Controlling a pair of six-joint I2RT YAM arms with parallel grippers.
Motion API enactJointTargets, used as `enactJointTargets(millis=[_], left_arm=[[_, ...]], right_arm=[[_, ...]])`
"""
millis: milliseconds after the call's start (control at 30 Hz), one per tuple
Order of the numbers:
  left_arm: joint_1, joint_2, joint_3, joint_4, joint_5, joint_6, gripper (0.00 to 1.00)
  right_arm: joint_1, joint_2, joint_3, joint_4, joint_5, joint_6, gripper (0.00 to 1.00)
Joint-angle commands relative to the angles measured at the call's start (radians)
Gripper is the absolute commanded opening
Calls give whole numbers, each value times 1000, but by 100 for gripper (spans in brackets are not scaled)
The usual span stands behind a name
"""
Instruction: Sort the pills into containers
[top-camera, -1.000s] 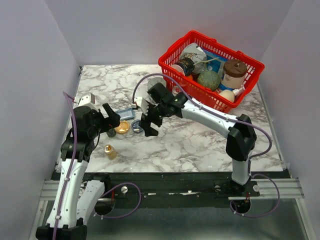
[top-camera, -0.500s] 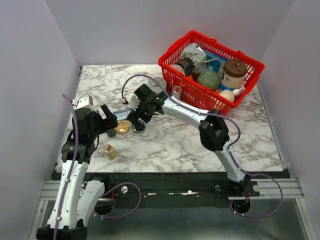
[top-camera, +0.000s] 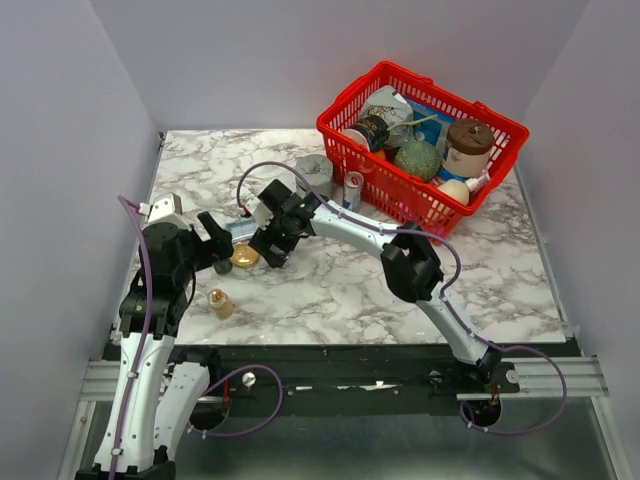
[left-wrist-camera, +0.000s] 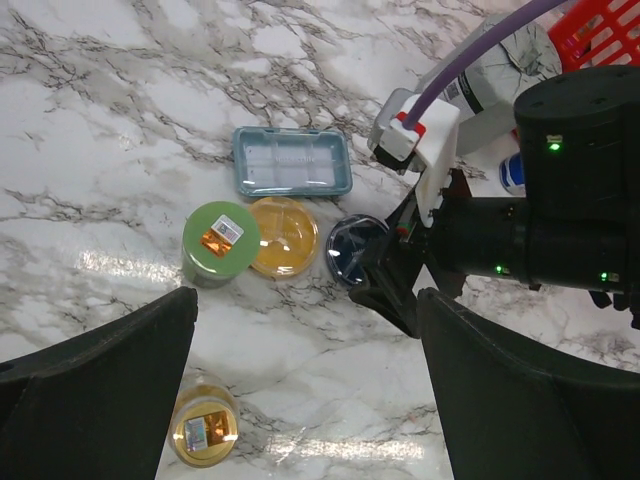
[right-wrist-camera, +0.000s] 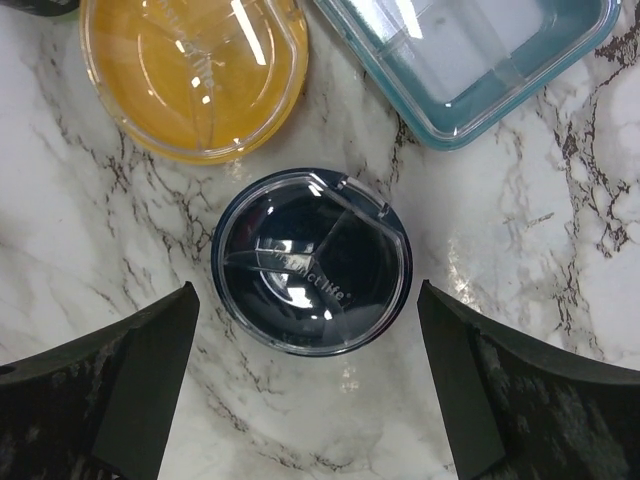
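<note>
Two dishes lie on the marble table (top-camera: 400, 290): one orange dish (left-wrist-camera: 283, 236) and one dark blue dish (right-wrist-camera: 312, 262), just beside each other, near one teal box (left-wrist-camera: 292, 161). One green-lidded jar (left-wrist-camera: 221, 240) sits just beside the orange dish. One gold-capped bottle (left-wrist-camera: 204, 430) stands apart.

Right gripper (right-wrist-camera: 305, 320): jaws spread, flanking the blue dish. Left gripper (left-wrist-camera: 308, 320): jaws spread, holding nothing.

The top view hides the blue dish under the right gripper, while both wrist views show it. Since one second ago, the right arm has swung left over it.
</note>
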Motion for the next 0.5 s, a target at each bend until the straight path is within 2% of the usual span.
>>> enactJointTargets(millis=[0, 467], left_arm=[[3, -16, -7, -7, -8, 17, 99], [2, -59, 4, -11, 25, 52, 99]], right_arm=[[16, 49, 51, -33, 84, 5, 100], [36, 52, 39, -1, 127, -5, 99]])
